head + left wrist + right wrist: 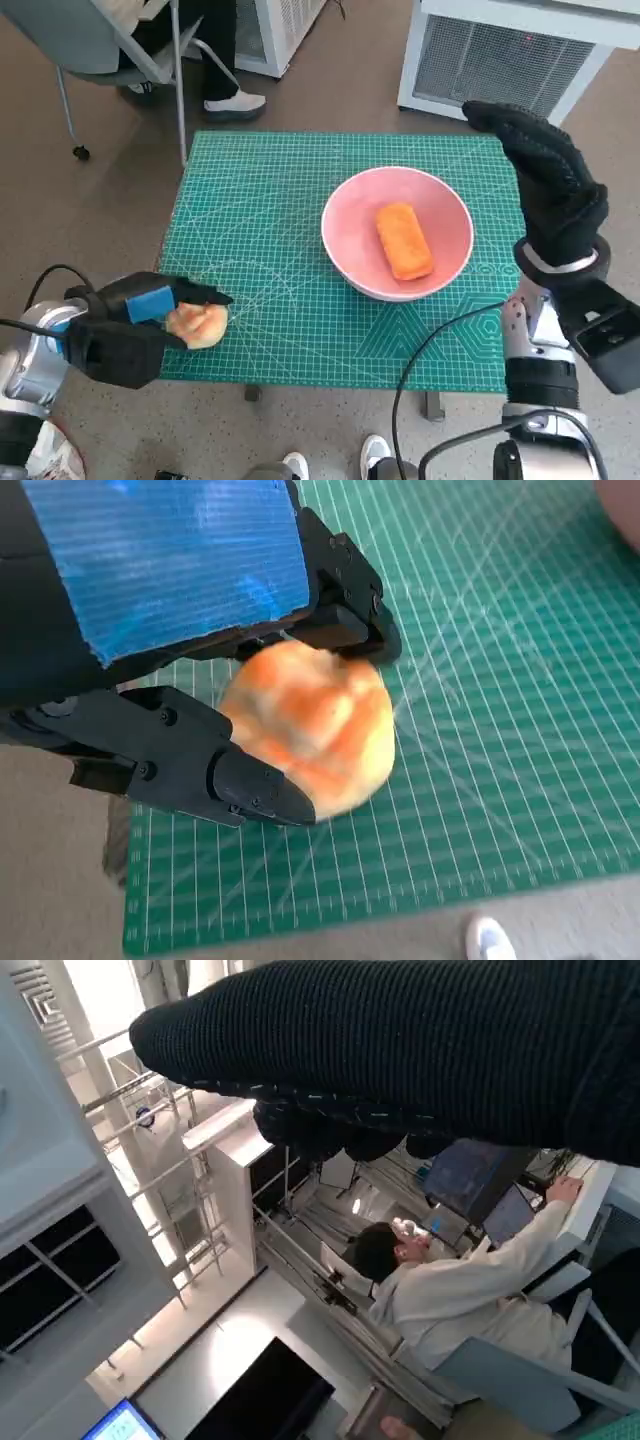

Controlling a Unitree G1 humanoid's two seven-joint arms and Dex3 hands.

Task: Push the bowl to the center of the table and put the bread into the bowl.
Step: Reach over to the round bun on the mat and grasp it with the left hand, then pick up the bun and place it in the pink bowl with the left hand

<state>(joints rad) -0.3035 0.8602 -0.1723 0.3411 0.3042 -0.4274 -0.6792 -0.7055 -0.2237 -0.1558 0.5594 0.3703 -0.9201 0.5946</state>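
A pink bowl (348,250) stands on the green cutting mat (265,215), a little right of the middle, with an oblong orange bread (403,240) lying inside it. At the mat's front left corner my left hand (128,328) grips a round, pale orange bun (202,325). In the left wrist view the black fingers (250,790) wrap the bun (320,720) from both sides, low over the mat. My right hand (548,175) is raised beside the table's right edge, behind and to the right of the bowl. Its gloved fingers are stretched out and hold nothing. The glove (420,1040) covers the top of the right wrist view.
A grey chair (110,45) with a person's legs and a shoe (235,103) stands behind the table's back left. White slatted units (510,55) stand behind the table. A black cable (430,345) crosses the front right corner. A seated person (450,1290) shows in the right wrist view.
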